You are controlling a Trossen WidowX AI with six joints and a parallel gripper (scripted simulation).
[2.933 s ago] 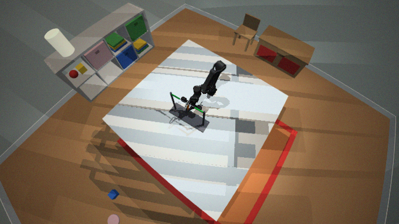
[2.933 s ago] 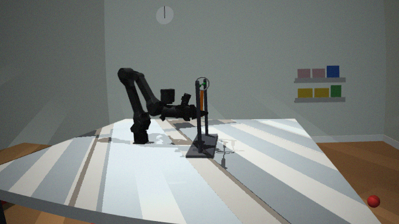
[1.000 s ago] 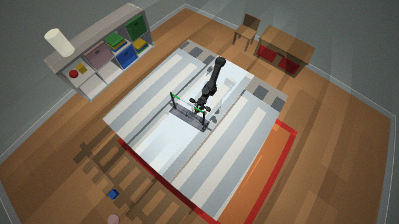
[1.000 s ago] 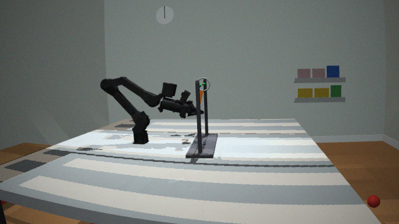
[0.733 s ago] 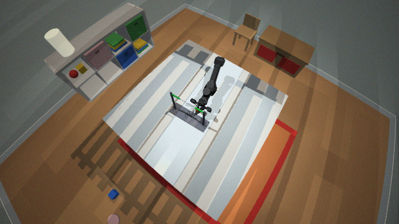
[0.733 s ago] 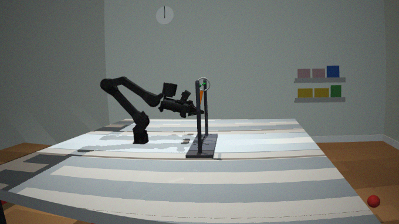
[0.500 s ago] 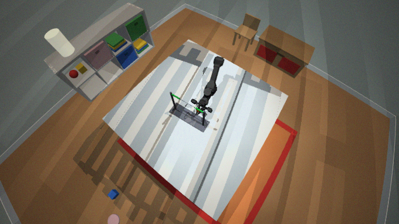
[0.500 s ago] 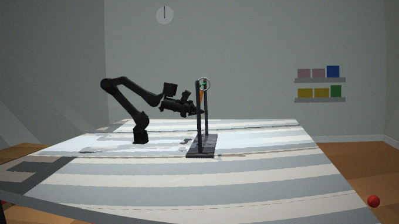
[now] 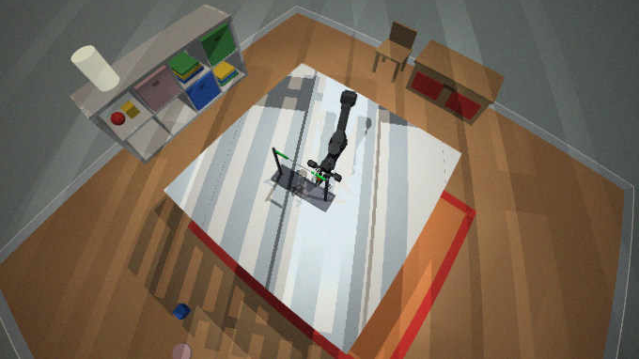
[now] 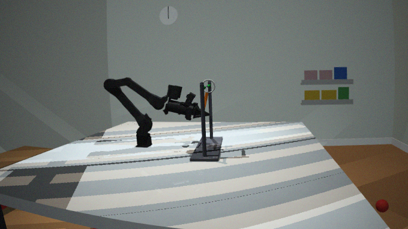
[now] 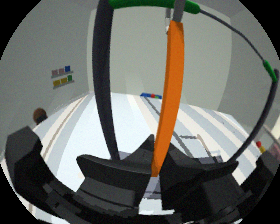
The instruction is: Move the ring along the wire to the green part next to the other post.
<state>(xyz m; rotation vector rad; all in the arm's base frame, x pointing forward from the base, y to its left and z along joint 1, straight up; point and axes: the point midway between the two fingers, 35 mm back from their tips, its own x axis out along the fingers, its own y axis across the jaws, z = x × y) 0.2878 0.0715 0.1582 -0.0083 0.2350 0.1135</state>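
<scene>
My gripper [image 10: 207, 114] [image 11: 155, 137] is shut on the lower end of the orange handle [image 10: 206, 99] [image 11: 173, 85]. The handle stands nearly upright, slightly tilted. The pale ring [image 10: 214, 86] is around the wire at its top; in the wrist view only its lower stem shows, by the inner end of the green part [image 9: 319, 175] [image 11: 151, 3] next to the near-side post [image 9: 325, 190] [image 11: 103, 75]. The other green part [image 9: 281, 154] [image 11: 270, 71] is beside the far post [image 9: 277, 163] [image 11: 263, 117]. Thin grey wire [image 11: 236, 31] runs between them. Exact ring contact cannot be told.
Both posts stand on a dark base plate [image 9: 325, 204] [image 10: 204, 157] on the striped table [image 9: 339, 279] [image 10: 270, 166]. The arm reaches in from one side, with its fingers below wire height. A shelf unit, chair and desk stand away from the table.
</scene>
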